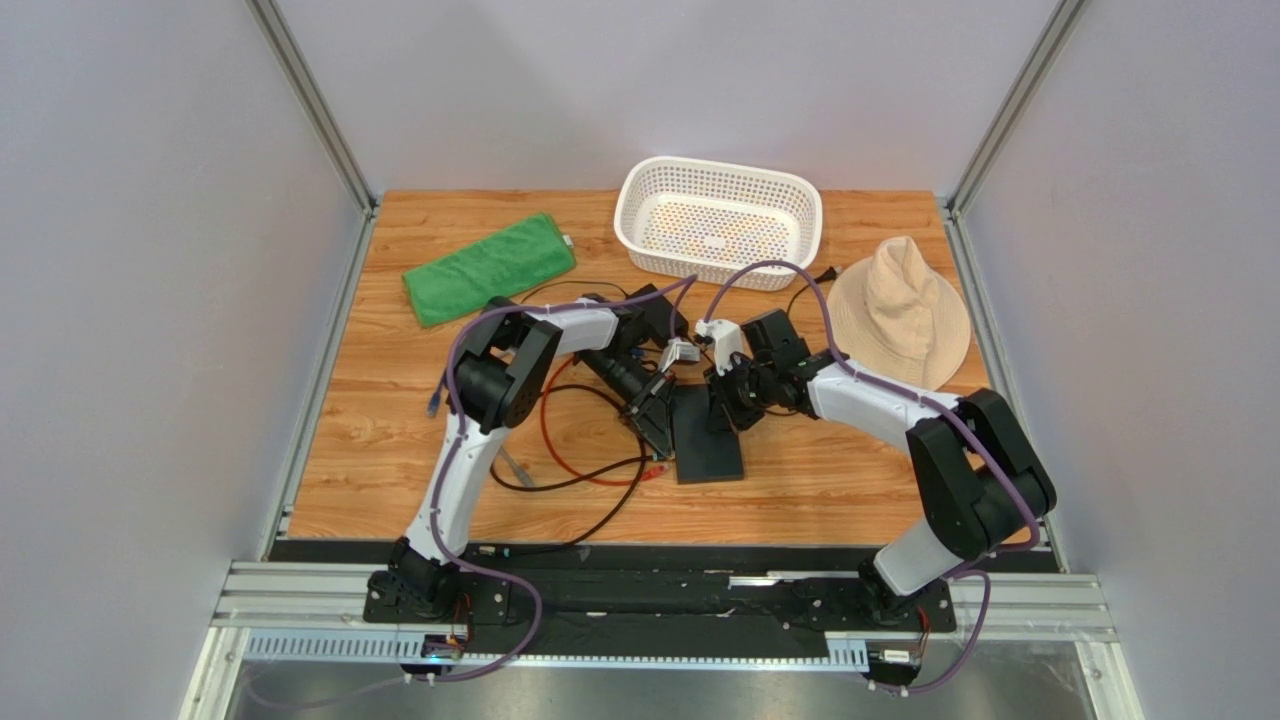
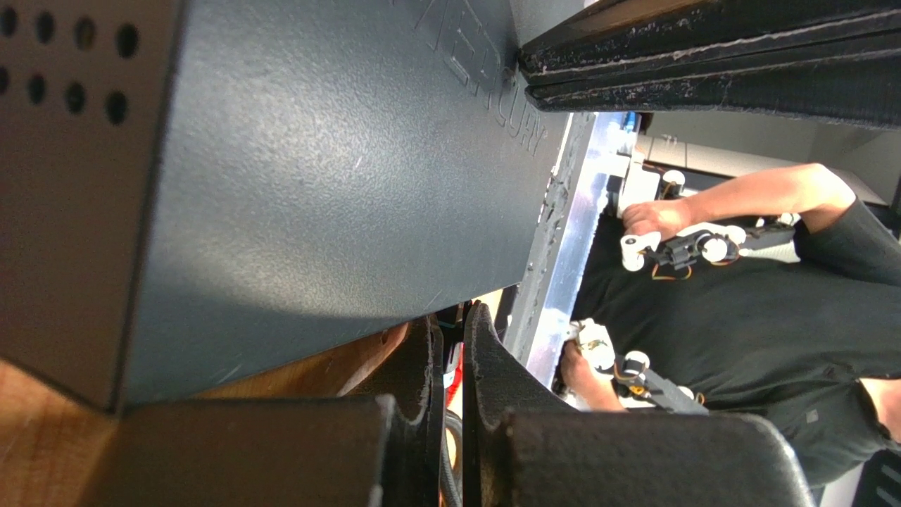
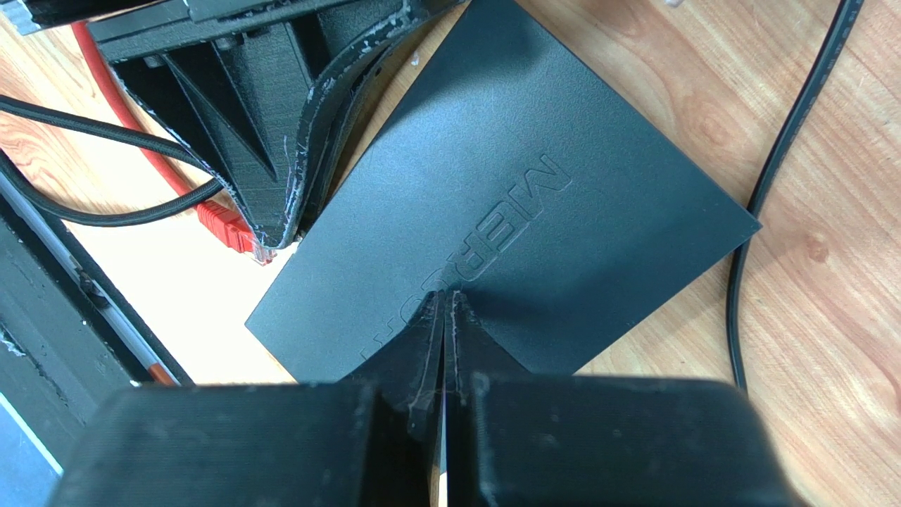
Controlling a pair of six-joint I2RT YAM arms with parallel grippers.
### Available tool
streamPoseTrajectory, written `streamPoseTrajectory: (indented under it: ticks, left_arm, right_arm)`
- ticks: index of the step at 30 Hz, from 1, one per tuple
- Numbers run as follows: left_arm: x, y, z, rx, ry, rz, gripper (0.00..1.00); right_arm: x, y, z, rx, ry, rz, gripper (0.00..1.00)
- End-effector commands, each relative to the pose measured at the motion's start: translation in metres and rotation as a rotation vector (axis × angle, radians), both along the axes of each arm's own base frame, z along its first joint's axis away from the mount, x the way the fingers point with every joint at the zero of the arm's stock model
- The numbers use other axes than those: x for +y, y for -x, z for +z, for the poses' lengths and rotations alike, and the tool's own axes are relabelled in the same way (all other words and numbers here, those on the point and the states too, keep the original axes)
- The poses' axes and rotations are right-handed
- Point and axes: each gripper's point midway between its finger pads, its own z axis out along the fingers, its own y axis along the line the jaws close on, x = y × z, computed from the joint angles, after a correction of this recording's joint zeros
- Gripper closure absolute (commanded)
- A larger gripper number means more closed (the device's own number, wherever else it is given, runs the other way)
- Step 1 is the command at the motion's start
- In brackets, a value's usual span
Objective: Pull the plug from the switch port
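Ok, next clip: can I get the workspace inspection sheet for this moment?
Surface: wooden table, no damage seen.
Job's things: switch lies flat mid-table; red plug at its edge, seating unclear.
Clutter: green cloth, white basket and beige hat along the far side.
Hands: left hand closed at the plug, grip unclear; right hand shut, tips down on the switch's top.
Cables: red cable leads from the plug; black cord runs past the switch.
Surroundings: grey walls; person in black beyond the table's edge.
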Motion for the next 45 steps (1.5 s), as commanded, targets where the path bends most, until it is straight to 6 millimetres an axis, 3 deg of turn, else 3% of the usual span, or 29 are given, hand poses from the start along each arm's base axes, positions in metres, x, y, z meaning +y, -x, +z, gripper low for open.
streamPoseTrajectory:
  ticks: [1, 7, 15, 24, 32, 40, 43, 45]
  left_arm:
    - [0.009, 0.001, -0.033, -0.065, -0.045, -0.062, 1.0]
    - [0.004, -0.011, -0.02, -0.066, -0.021, -0.09, 1.0]
    - [0.013, 0.01, -0.027, -0.038, -0.023, -0.074, 1.0]
    - [0.002, -0.019, -0.021, -0.1, -0.032, -0.099, 1.0]
    - [0.022, 0.014, -0.028, -0.026, -0.032, -0.107, 1.0]
    - [0.012, -0.008, -0.016, -0.063, -0.007, -0.1, 1.0]
    - [0.02, -0.004, -0.014, -0.059, -0.01, -0.115, 1.0]
    - [0.03, -0.003, -0.002, -0.05, -0.027, -0.121, 1.0]
  right_arm:
    - [-0.012, 0.004, -0.011, 0.008, 0.062, -0.006, 0.99]
    - [-0.012, 0.003, -0.012, 0.015, 0.065, -0.005, 0.99]
    - [-0.012, 0.004, -0.011, 0.009, 0.059, -0.004, 0.99]
    - [-0.012, 0.004, -0.009, 0.002, 0.057, -0.002, 0.99]
    - [-0.011, 0.005, -0.011, 0.009, 0.058, 0.0, 0.99]
    - [-0.012, 0.005, -0.009, 0.001, 0.054, -0.003, 0.99]
    - [-0.012, 0.005, -0.007, -0.009, 0.051, 0.0, 0.99]
    - [-0.013, 0.004, -0.006, -0.014, 0.05, -0.005, 0.99]
